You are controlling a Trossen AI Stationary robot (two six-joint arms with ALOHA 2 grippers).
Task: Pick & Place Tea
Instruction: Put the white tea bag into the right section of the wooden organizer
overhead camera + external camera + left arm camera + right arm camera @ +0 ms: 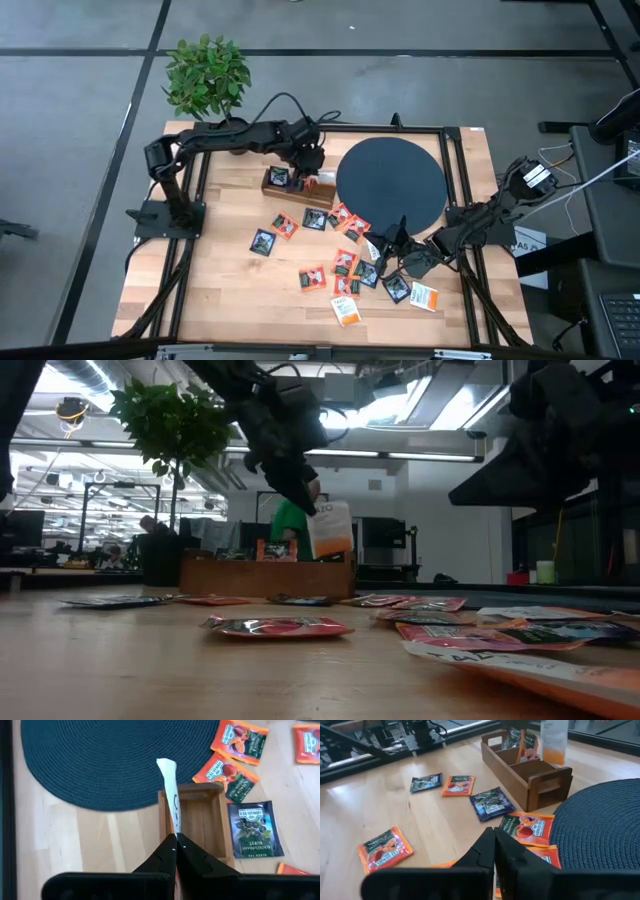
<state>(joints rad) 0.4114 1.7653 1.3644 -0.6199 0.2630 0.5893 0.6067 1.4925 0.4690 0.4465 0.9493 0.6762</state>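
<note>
Pale wood tabletop: left gripper (176, 840) pinches flat white sachet (170, 785) above boxy tray (197, 820).

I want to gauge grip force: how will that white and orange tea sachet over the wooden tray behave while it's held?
The white and orange sachet, pinched edge-on by the shut left gripper, looks thin and light, and its free end curls, so it will probably flex. Its glossy wrapper may slip. Hanging over the wooden tray, it should drop in without rolling.
</note>
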